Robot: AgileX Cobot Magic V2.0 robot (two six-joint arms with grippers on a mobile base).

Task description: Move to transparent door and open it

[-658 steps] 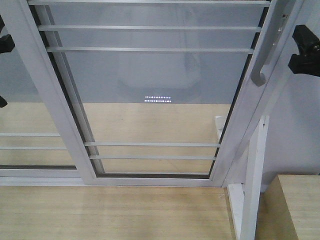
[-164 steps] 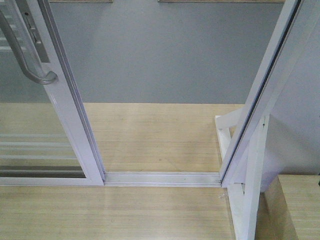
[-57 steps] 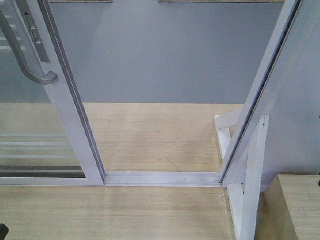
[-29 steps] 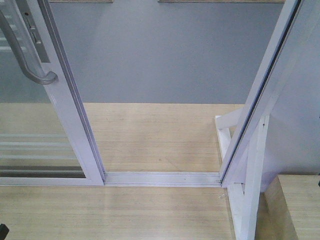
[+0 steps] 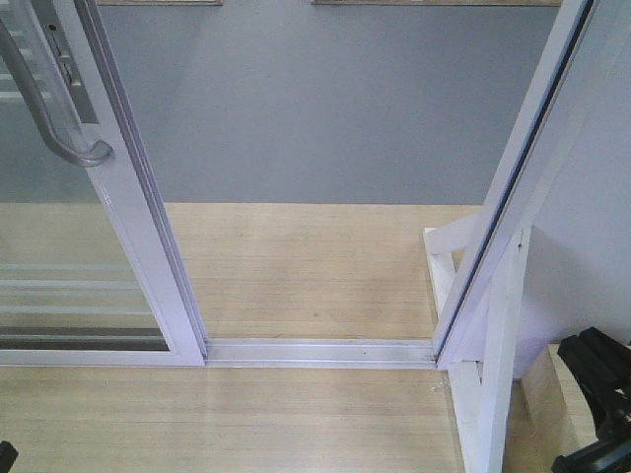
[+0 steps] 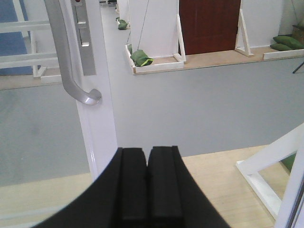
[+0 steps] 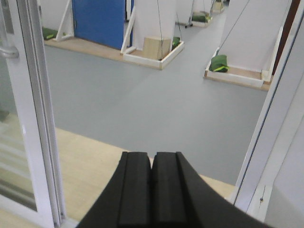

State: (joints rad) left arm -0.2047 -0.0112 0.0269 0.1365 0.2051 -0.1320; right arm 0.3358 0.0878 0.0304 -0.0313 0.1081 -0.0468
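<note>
Grey floor (image 5: 325, 108) shows through the doorway; the transparent door (image 5: 118, 197) stands slid left, and both the left gripper (image 6: 147, 190) and right gripper (image 7: 152, 190) are closed, empty.

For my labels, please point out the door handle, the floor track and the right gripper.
door handle (image 5: 79, 153): front view, its curved lower end.
floor track (image 5: 315, 351): front view, its middle.
right gripper (image 7: 152, 190): right wrist view, between its fingertips.
</note>
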